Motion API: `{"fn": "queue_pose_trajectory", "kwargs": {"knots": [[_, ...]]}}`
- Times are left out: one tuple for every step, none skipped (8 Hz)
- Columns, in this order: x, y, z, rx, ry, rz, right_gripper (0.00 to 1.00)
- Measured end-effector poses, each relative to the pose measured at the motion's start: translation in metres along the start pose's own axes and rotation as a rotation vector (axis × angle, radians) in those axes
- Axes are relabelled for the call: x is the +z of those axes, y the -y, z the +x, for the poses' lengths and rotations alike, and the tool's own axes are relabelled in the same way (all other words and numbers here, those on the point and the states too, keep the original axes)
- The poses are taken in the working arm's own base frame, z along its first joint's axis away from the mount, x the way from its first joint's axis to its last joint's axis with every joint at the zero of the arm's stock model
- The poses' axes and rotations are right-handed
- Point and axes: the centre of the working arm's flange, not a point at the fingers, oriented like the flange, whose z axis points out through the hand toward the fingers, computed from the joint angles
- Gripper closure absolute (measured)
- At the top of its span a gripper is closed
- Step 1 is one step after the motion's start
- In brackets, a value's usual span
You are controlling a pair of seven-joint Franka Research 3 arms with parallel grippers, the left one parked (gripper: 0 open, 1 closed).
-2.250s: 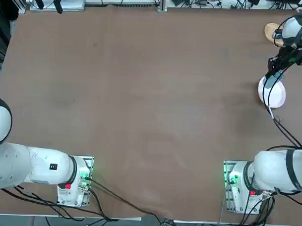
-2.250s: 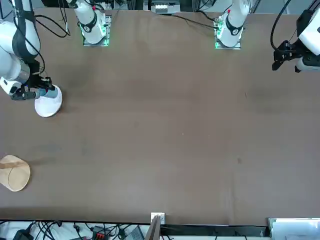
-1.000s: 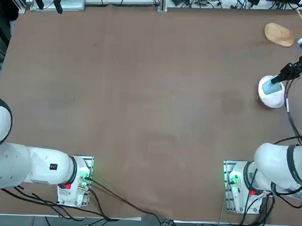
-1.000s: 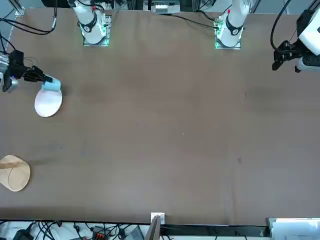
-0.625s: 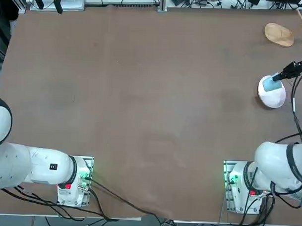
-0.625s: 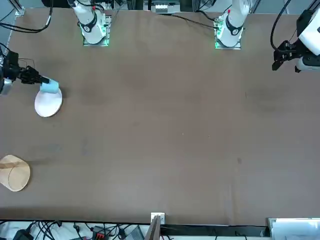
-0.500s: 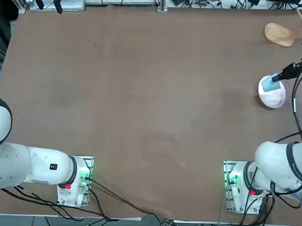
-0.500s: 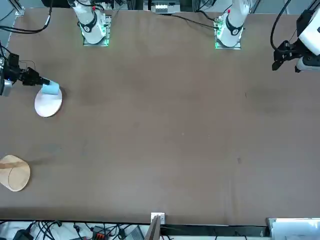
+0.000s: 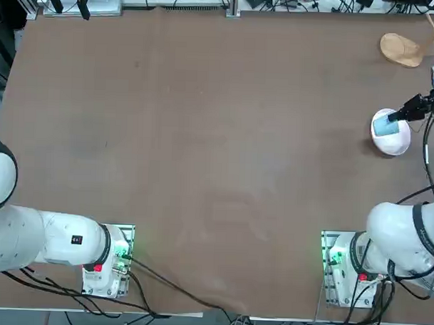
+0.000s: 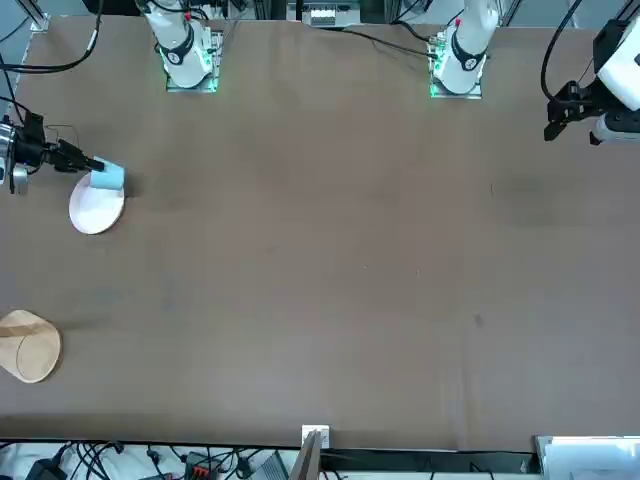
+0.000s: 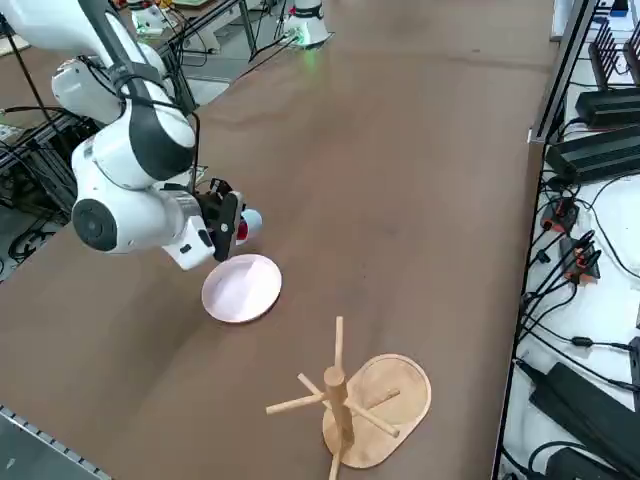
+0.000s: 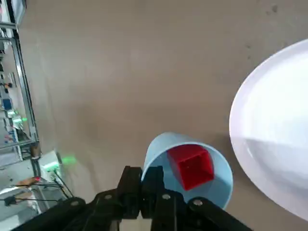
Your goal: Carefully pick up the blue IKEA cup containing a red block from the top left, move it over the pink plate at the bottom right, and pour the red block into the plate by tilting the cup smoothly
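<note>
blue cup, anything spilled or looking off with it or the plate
Nothing spilled. The blue cup, gripped at its rim by the right claw, is tipped at the pink plate's edge, and the red block is inside it. The plate holds nothing.

the pink plate (image 12: 274, 144) runs off the wrist view's edge. the hand (image 12: 148, 188) covers part of the blue ikea cup (image 12: 219, 166) rim. from overhead, the red block (image 12: 191, 166) is hidden inside the cup; the right arm is cropped at three o'clock.
</note>
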Motion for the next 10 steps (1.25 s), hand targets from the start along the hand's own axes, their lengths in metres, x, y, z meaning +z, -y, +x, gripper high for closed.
{"fn": "queue_pose_trajectory", "kwargs": {"knots": [[0.002, -0.008, -0.003, 0.029, -0.003, 0.02, 0.97], [0.004, -0.015, -0.006, 0.067, -0.001, 0.033, 0.97], [0.005, -0.021, -0.006, 0.106, 0.004, 0.046, 0.97], [0.004, -0.026, -0.006, 0.134, 0.019, 0.081, 0.97], [0.001, -0.031, -0.004, 0.154, 0.034, 0.136, 0.97], [-0.004, -0.038, -0.002, 0.165, 0.042, 0.177, 0.97], [-0.007, -0.045, -0.001, 0.17, 0.045, 0.196, 0.97], [-0.008, -0.048, 0.0, 0.172, 0.047, 0.202, 0.97], [-0.007, -0.05, 0.002, 0.171, 0.052, 0.208, 0.97], [-0.007, -0.05, 0.005, 0.169, 0.057, 0.232, 0.97]]}}
